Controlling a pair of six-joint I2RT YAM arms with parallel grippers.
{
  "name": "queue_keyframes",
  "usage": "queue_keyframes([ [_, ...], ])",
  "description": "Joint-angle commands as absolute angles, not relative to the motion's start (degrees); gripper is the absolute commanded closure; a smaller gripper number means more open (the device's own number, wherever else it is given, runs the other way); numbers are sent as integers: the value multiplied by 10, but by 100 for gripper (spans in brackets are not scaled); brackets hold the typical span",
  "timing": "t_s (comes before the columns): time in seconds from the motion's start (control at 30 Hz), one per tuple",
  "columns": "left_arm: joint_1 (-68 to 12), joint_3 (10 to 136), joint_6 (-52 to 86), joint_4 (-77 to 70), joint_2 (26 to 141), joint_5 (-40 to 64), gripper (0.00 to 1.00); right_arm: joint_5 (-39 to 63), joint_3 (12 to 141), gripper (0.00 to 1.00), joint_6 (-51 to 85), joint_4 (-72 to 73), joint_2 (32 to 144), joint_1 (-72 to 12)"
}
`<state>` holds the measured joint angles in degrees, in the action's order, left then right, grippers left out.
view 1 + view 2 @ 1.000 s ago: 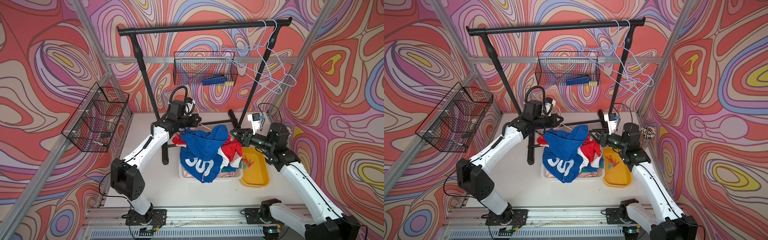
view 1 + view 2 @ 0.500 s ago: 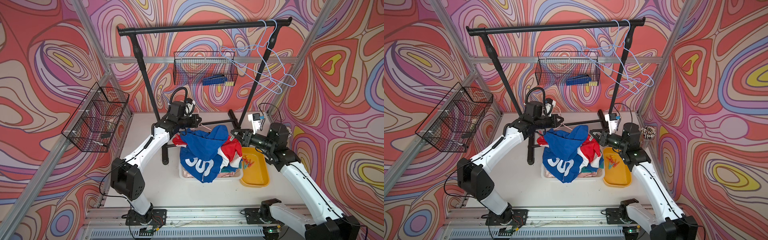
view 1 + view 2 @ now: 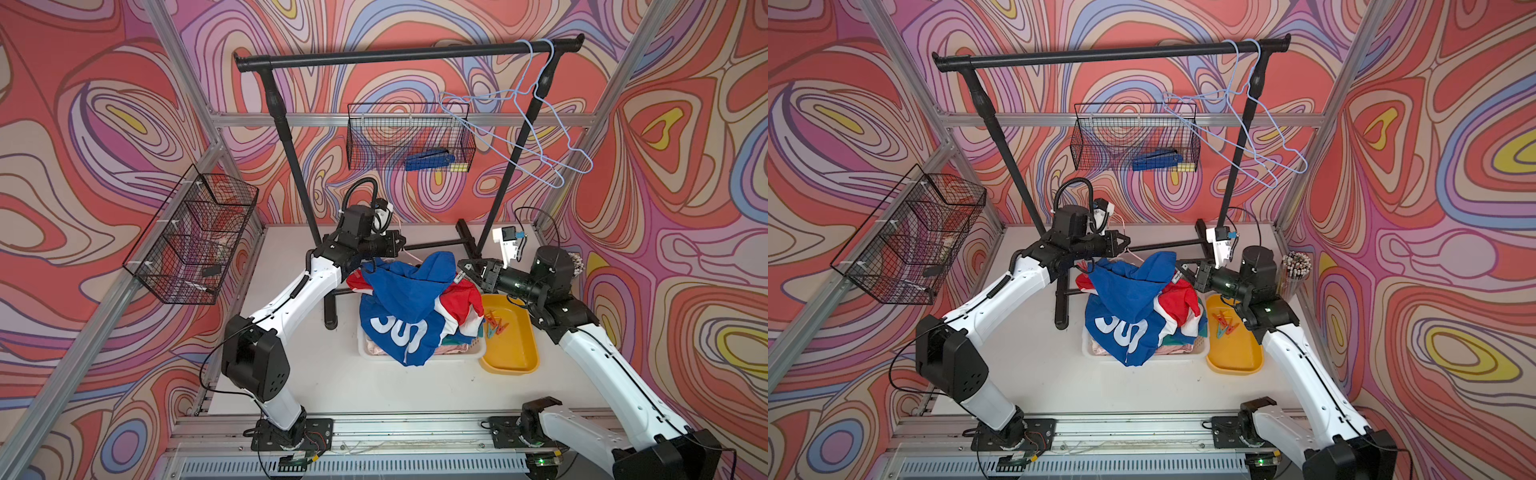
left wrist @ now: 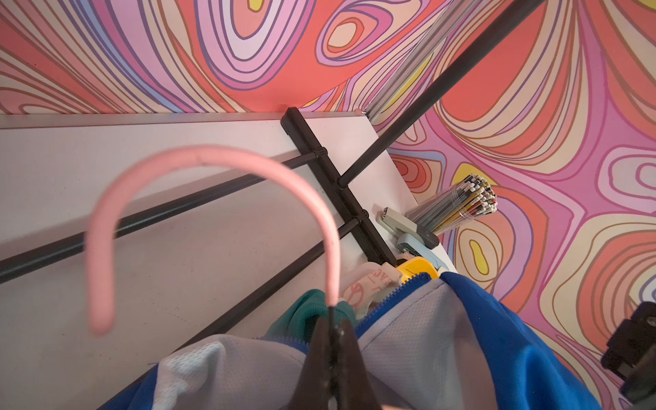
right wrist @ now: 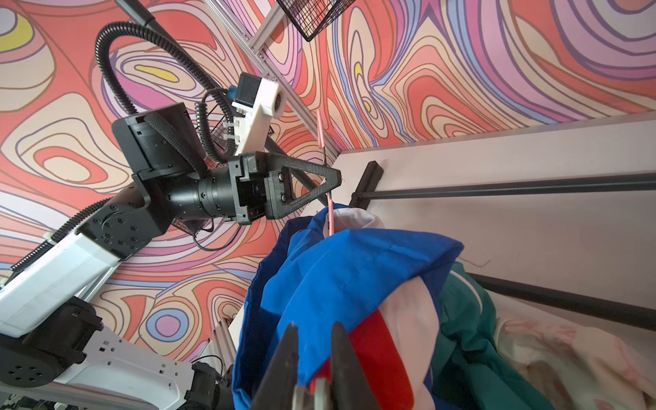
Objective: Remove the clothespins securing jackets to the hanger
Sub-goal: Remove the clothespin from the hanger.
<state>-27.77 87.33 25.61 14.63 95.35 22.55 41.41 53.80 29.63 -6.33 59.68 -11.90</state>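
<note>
We are looking at a black garment rack point(image 3: 407, 52) standing at the far side of the white table point(image 3: 291, 374), with two bare blue wire hangers point(image 3: 540, 137) dangling at its right end. Mid-table, the three jackets are bunching together, their lower parts resting in a white basket point(image 3: 374, 358). The blue hooded jacket point(image 3: 407, 303) is lying outermost, and the teal jacket point(image 5: 465, 319) and the pale pink jacket point(image 5: 568, 351) are showing beneath it. A yellow tray point(image 3: 515, 357) is sitting just right of the basket. Several clothespins point(image 3: 496, 326) are lying in its far half, clear of the clothing. The left gripper point(image 5: 332, 181) is clamping tight on the neck of the pink hanger point(image 4: 213, 159), at the far left of the bundle. The right gripper point(image 5: 312, 328) is pressing at the blue-and-red fabric on the bundle's right, its jaws standing a narrow gap apart. They are pinching a pale clothespin.
</note>
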Motion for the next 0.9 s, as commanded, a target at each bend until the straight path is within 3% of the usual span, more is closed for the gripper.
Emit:
queue_keyframes([
  [0.0,-286,863,254,137,945,224,100,398,549,100,302,-50,589,-126],
  [0.23,-287,856,250,135,942,220,100,315,566,100,299,-45,585,-126],
  [0.4,-289,853,245,139,942,213,100,193,573,100,308,-36,560,-126],
  [0.53,-292,852,239,143,938,205,100,73,572,100,311,-116,544,-125],
  [0.7,-299,856,232,148,928,187,100,-22,492,100,360,-237,487,-100],
  [0.87,-310,871,228,161,925,173,100,-50,379,100,420,-273,437,-75],
])
